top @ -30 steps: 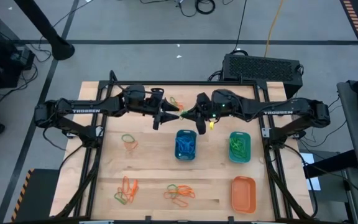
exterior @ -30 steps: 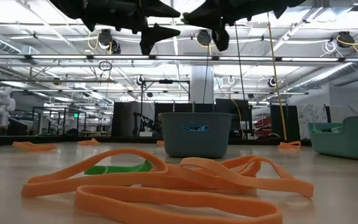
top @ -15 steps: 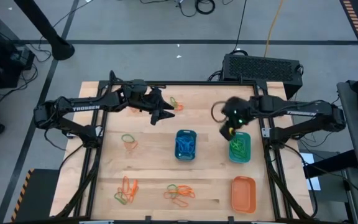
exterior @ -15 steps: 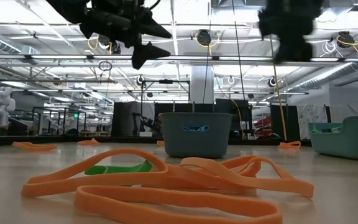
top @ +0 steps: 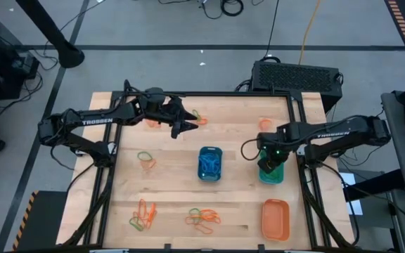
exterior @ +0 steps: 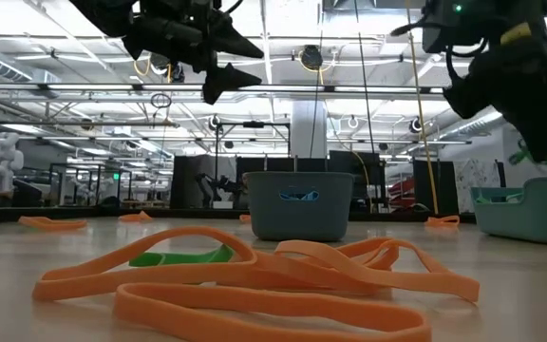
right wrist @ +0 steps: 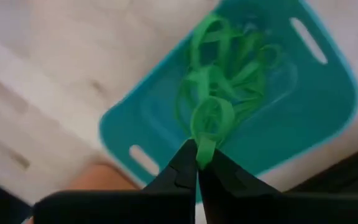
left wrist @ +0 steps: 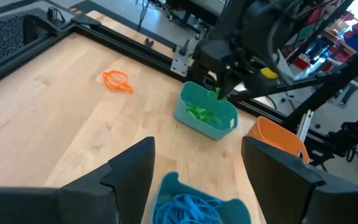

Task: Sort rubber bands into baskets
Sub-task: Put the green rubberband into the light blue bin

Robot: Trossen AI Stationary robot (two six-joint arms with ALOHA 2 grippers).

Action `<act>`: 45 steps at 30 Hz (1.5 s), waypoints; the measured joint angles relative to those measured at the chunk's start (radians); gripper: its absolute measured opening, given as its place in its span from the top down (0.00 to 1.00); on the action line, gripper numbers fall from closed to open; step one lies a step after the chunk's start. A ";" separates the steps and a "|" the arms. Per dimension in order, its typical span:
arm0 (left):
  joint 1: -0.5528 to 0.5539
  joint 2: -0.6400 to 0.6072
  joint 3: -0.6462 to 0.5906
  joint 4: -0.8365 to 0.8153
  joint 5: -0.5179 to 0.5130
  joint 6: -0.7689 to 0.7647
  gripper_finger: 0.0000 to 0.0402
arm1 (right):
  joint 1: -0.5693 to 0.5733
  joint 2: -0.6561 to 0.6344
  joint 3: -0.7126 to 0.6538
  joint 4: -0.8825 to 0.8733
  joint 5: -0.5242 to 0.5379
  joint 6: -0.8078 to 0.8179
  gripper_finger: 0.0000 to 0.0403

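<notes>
Your right gripper (right wrist: 197,163) hangs over the teal-green basket (top: 271,167), jaws pinched tight on a green rubber band (right wrist: 209,121) dangling above the green bands already inside. Your left gripper (top: 181,127) hovers at the far side of the tabletop (top: 238,133) with jaws spread wide, holding nothing. "TROSSEN" reads in white on both arms. The blue basket (top: 210,163) holds blue bands; the orange basket (top: 275,218) sits near the front right corner.
</notes>
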 joint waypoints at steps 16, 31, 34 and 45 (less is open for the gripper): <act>-0.012 0.000 0.000 -0.001 0.005 -0.011 0.39 | -0.043 0.000 -0.013 -0.070 0.079 0.027 0.85; 0.000 0.015 0.000 -0.161 -0.223 -0.003 0.39 | -0.043 -0.001 0.042 0.017 0.075 0.003 0.76; 0.055 0.072 0.004 -0.171 -0.255 -0.012 0.39 | -0.043 -0.001 0.088 0.082 0.078 -0.023 0.77; 0.201 0.452 0.208 -0.318 -0.252 -0.163 0.39 | -0.043 -0.001 0.235 0.342 0.106 -0.099 0.77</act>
